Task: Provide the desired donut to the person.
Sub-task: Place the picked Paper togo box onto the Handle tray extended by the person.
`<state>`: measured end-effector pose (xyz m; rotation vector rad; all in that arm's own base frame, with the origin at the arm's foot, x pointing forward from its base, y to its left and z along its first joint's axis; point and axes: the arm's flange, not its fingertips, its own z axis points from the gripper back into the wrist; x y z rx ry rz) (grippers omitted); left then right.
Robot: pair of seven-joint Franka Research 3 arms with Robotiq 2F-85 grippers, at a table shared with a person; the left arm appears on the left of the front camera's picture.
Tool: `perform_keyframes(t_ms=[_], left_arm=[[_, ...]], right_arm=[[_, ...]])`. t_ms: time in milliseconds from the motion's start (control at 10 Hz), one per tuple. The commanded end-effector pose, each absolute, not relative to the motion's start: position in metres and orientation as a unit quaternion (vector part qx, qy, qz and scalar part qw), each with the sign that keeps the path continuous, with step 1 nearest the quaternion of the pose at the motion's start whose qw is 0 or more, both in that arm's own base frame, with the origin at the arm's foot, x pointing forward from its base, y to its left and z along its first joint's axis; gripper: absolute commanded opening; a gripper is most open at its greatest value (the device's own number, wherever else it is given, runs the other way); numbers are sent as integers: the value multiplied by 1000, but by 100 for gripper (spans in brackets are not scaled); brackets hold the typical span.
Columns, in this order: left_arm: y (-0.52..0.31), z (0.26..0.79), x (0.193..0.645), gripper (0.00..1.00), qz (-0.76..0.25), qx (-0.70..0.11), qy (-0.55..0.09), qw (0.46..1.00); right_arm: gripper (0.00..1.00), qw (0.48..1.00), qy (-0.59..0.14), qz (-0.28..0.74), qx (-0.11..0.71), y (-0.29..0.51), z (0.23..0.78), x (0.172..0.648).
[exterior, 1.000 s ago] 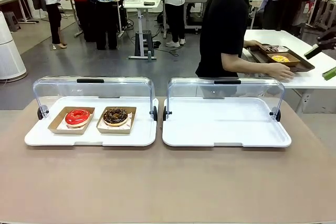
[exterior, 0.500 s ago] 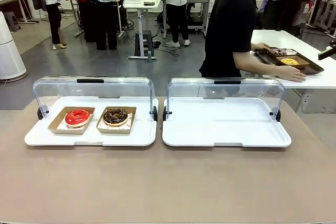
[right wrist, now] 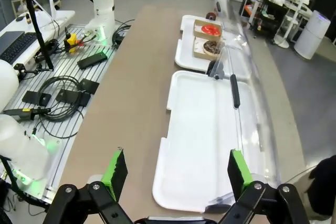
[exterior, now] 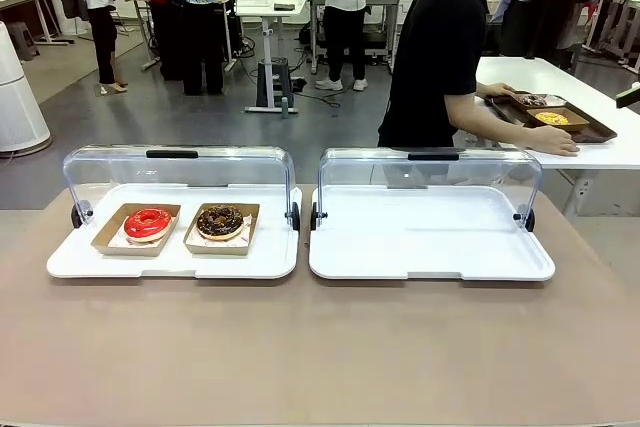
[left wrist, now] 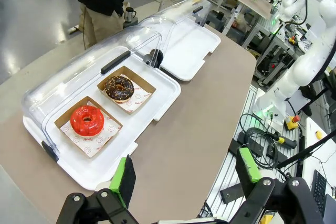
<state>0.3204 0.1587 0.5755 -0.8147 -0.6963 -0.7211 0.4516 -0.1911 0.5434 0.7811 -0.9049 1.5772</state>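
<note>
A red-glazed donut (exterior: 148,223) and a chocolate donut (exterior: 220,221) sit in cardboard trays on the left white tray (exterior: 270,262). The person (exterior: 440,47) in a black T-shirt stands behind the far side, turned to a side table, with a hand at a brown tray (exterior: 590,127) holding a yellow donut (exterior: 551,118). My left gripper (left wrist: 185,174) hovers open, high over the table's left end, tilted toward the red donut (left wrist: 87,119) and chocolate donut (left wrist: 118,87). My right gripper (right wrist: 177,171) is open off to the right of the bare right tray (right wrist: 205,129).
Each tray's clear lid (exterior: 180,169) is swung up at its back edge, the right lid (exterior: 430,169) likewise. The brown tabletop (exterior: 320,347) lies bare in front of the trays. Cables and gear lie beside the table (right wrist: 58,98). Other people stand far behind.
The person has slid the brown tray a little to the right on the side table and moved a hand with it. The donuts and both trays on my table stay put.
</note>
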Motion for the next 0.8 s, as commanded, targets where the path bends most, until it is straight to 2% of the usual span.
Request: perform_keyframes(t_ms=[0,600,700], left_arm=[[160,575,319,100,-345,-381,-332,791],[160,575,319,100,-345,-381,-332,791],[160,575,319,100,-345,-381,-332,791]], right_arm=[[100,561,-383,656,328,-179,544,450],[100,603,-390,620,317,-164,554,451],[100,576,-369,650,330,-178,552,454]])
